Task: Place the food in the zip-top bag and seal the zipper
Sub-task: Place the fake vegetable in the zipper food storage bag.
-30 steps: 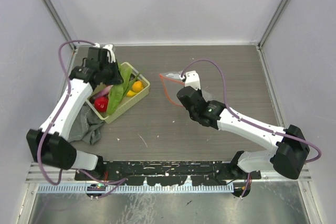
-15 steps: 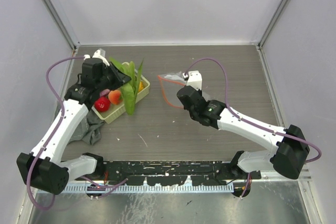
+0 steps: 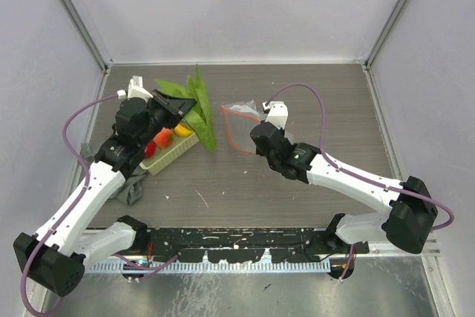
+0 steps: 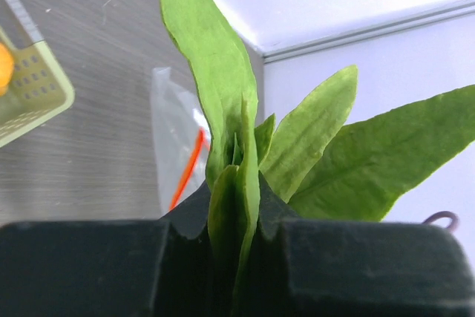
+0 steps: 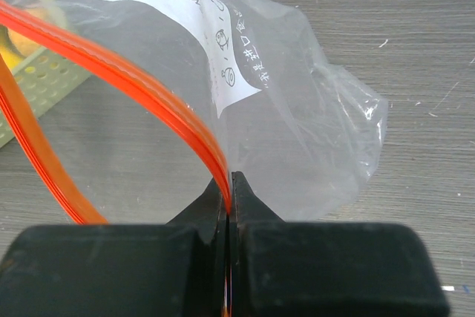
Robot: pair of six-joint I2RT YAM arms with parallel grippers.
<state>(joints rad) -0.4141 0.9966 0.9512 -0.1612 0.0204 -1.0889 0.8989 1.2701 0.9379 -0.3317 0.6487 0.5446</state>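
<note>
Left of centre, just past the basket [image 3: 175,155], L hand [image 3: 169,102] is clamped narrow on the leaf [image 3: 197,108] at its stem. The leaf is held up off the surface [image 3: 326,94], w/ its blades fanning out beyond the fingers. Mid-surface, R hand [image 3: 254,134] is pinched tight on the zipper [image 5: 148,94] of the bag [image 3: 242,109]. Bag mouth gapes twd the leaf side, w/ the label showing and the rest crumpled. Other food [image 3: 162,139] (red, orange, yellow bits) sits in the basket. Grey cloth [image 3: 130,188] lies at the basket's near side.
</note>
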